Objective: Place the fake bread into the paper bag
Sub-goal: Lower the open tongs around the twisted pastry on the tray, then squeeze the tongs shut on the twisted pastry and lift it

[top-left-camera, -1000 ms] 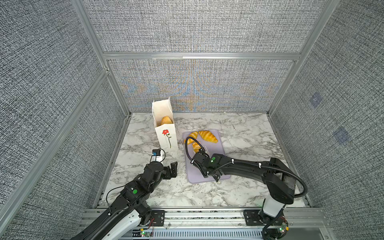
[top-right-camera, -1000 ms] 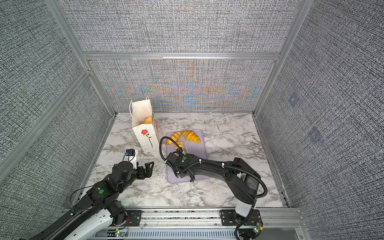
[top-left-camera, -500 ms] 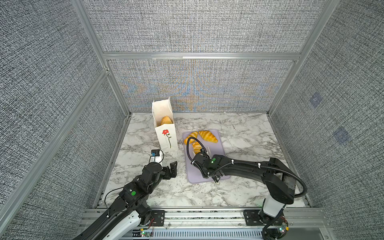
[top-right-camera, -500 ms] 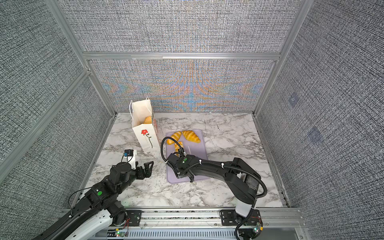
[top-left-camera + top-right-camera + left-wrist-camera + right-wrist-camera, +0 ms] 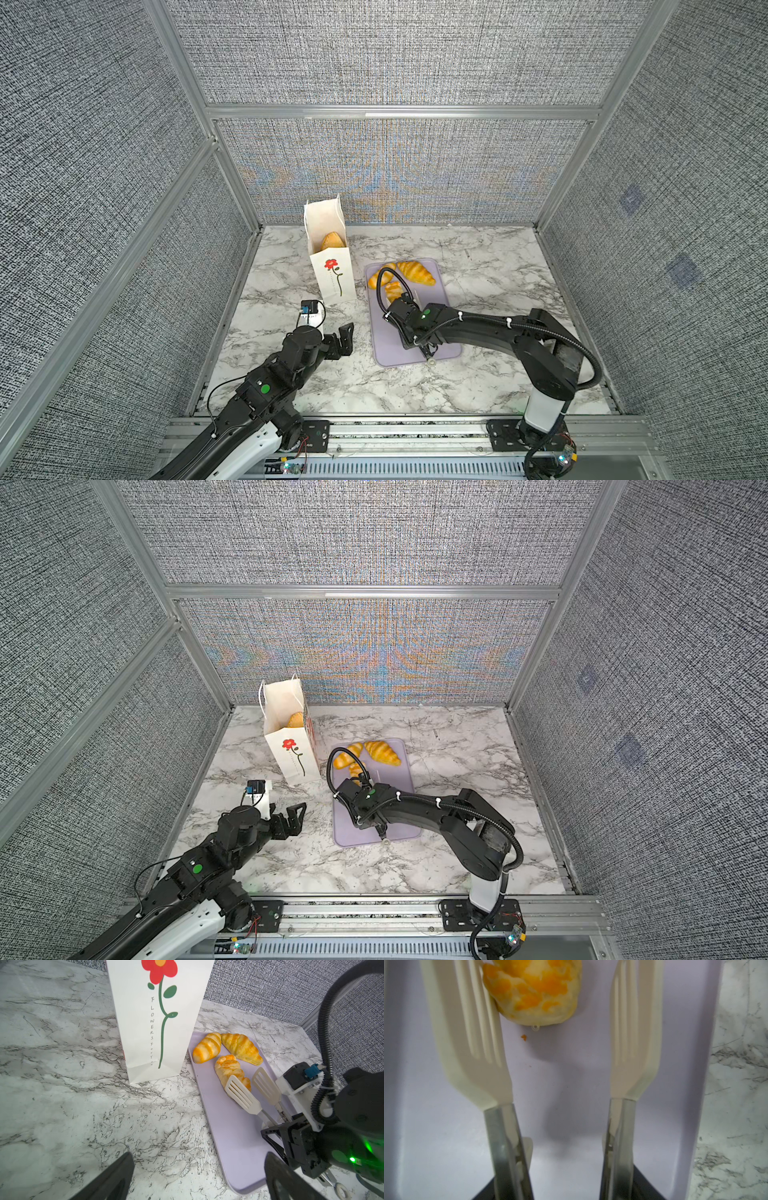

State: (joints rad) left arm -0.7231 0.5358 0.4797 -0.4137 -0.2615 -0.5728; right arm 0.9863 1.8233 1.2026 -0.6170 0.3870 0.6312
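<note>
Gripping white tongs (image 5: 241, 1096), right gripper (image 5: 417, 332) has blades apart, one seemingly touching braided roll (image 5: 228, 1070); left gripper (image 5: 197, 1180) gapes

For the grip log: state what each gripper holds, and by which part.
Right gripper holds the tongs by their metal arms, blades apart at the braided roll. Left gripper is open, holding nothing.
</note>
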